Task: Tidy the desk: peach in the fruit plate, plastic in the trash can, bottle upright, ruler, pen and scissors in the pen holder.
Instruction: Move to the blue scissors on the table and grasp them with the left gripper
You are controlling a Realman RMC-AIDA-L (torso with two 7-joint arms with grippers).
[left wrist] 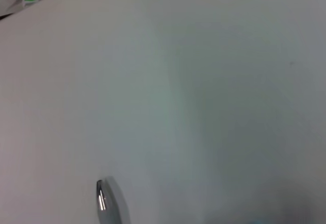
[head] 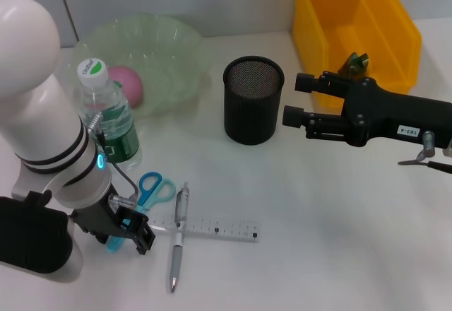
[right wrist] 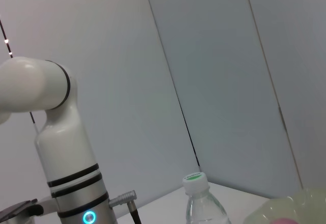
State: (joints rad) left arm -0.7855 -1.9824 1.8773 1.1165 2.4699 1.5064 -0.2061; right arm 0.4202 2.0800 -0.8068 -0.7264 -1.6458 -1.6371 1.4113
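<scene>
The near right part of the desk [head: 339,240] lies open. Toward the far edge the pen holder [head: 253,100] stands mid-desk, with a clear lane between it and the trash can [head: 357,28] at the far right corner. The far left corner is crowded by the fruit plate [head: 145,56] and upright bottle [head: 107,109]. Scissors [head: 148,194], pen [head: 179,237] and ruler [head: 212,227] clutter the near left.
</scene>
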